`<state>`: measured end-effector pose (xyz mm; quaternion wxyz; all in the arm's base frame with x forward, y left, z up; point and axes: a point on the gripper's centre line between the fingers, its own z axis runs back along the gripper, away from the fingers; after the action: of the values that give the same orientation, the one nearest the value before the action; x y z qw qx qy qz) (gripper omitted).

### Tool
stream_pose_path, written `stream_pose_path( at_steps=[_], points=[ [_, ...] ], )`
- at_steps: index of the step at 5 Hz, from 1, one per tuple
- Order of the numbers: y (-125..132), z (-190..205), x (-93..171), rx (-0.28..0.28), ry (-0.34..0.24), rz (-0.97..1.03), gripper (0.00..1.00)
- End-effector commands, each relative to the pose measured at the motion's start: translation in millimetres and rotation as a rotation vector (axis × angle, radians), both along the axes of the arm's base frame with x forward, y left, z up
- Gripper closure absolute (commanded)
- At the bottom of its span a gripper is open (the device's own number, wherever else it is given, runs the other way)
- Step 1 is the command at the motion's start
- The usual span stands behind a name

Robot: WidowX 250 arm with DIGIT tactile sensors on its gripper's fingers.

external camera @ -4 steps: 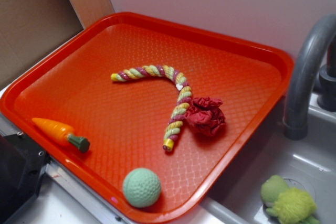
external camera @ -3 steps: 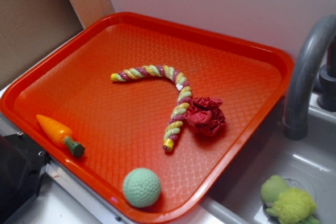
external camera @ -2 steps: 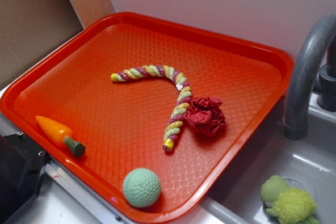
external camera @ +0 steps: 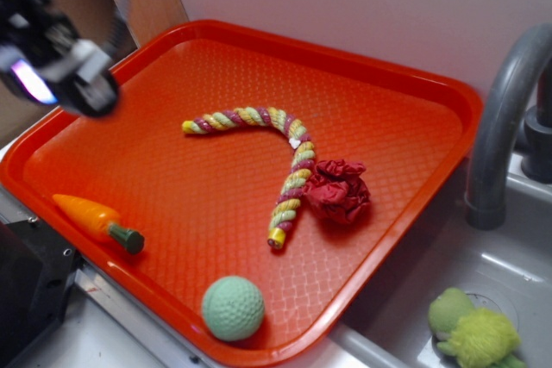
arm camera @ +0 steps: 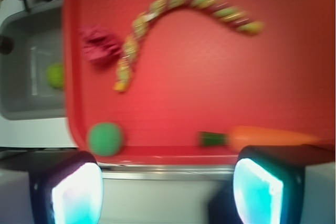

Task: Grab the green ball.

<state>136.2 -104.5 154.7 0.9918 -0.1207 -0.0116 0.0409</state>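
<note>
— Well, what is the tray made of, and what lies in it?

— The orange tray is hard plastic with a raised rim and a fine diamond-grid texture on its floor. In it lie four things. The green ball is round, pale mint, dimpled all over like a golf ball; it sits in the near corner, just inside the rim. A twisted rope toy, striped yellow, green and maroon, curves like a cane across the middle. Touching its lower stretch is a crumpled red cloth. A smooth toy carrot with a dark green stub lies along the left rim.

— And beside the tray?

— A grey sink with a curved faucet; in its basin sits a fuzzy, lumpy yellow-green plush toy.

— The gripper?

— The gripper hangs blurred above the tray's left edge, well apart from the ball. In the wrist view its two fingers stand wide apart, holding nothing.
</note>
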Motion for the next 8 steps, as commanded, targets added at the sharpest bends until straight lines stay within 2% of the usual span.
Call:
stream_pose_path(
  at_steps=[1,2,3,4,5,6,7,8],
  points=[
    [-70.2,-74.8,6.1,-0.036,0.008,-0.079,0.00],
    [-88.5,-109.4,-5.3,-0.026,0.086,-0.099,0.00],
    [-100.4,-119.1,-17.1,-0.044,0.147,-0.124,0.01],
    [-104.3,-119.6,-22.0,-0.043,0.156,-0.141,1.00],
    [-85.7,-91.9,-14.2,0.025,0.048,-0.243,1.00],
    [-48.6,-41.8,-5.1,0.083,-0.078,-0.296,1.00],
    [-0.2,9.4,-5.2,0.118,-0.160,-0.309,1.00],
    [45.5,62.0,-5.5,0.192,-0.167,-0.233,1.00]
  ],
)
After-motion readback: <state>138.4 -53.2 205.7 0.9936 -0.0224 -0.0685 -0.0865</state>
